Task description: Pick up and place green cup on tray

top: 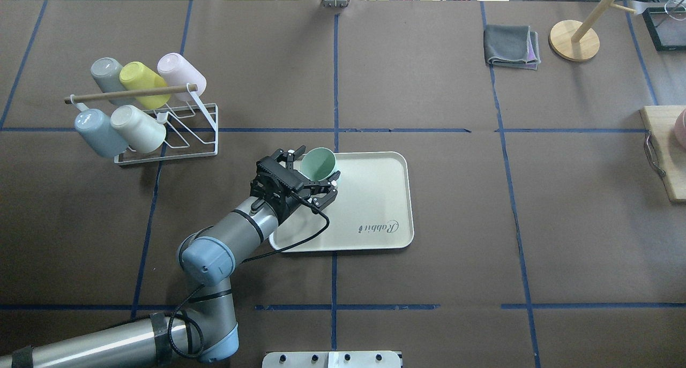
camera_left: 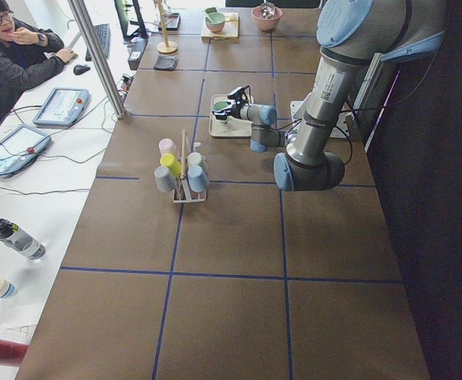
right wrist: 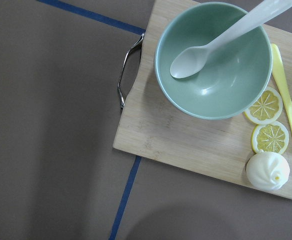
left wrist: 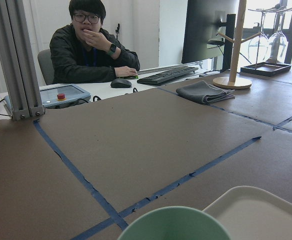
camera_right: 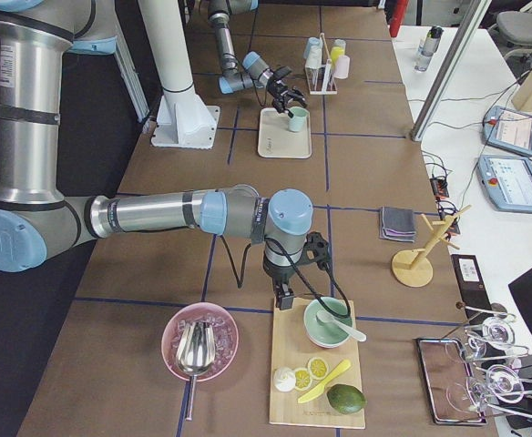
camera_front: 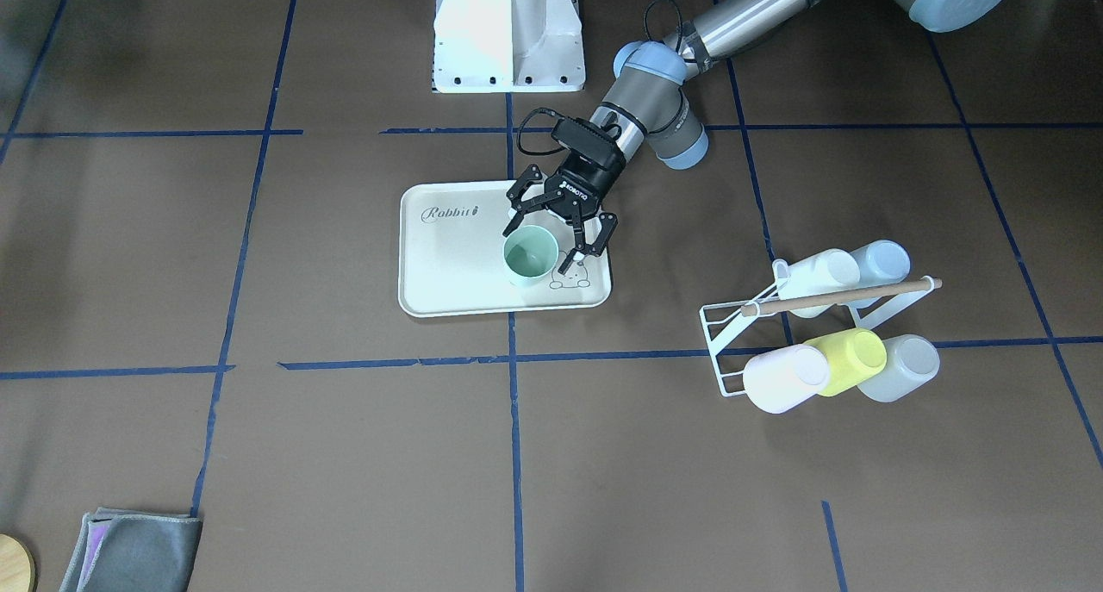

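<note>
The pale mint-green cup (camera_front: 530, 258) stands upright on the cream "Rabbit" tray (camera_front: 448, 264), at the tray's end nearest the cup rack. My left gripper (camera_front: 538, 248) is open, with one finger on each side of the cup and not closed on it. The overhead view shows the same: cup (top: 317, 163), tray (top: 370, 196), gripper (top: 315, 169). In the left wrist view the cup's rim (left wrist: 173, 225) fills the bottom edge beside a tray corner (left wrist: 256, 210). My right gripper (camera_right: 284, 296) hangs over a wooden board far from the tray. It is open.
A white wire rack (top: 166, 137) holds several cups, among them a yellow one (top: 140, 77). A grey cloth (top: 512, 46) and a wooden stand (top: 573, 38) lie at the far right. The wooden board (right wrist: 186, 135) carries a green bowl (right wrist: 213, 60), a spoon and lemon slices.
</note>
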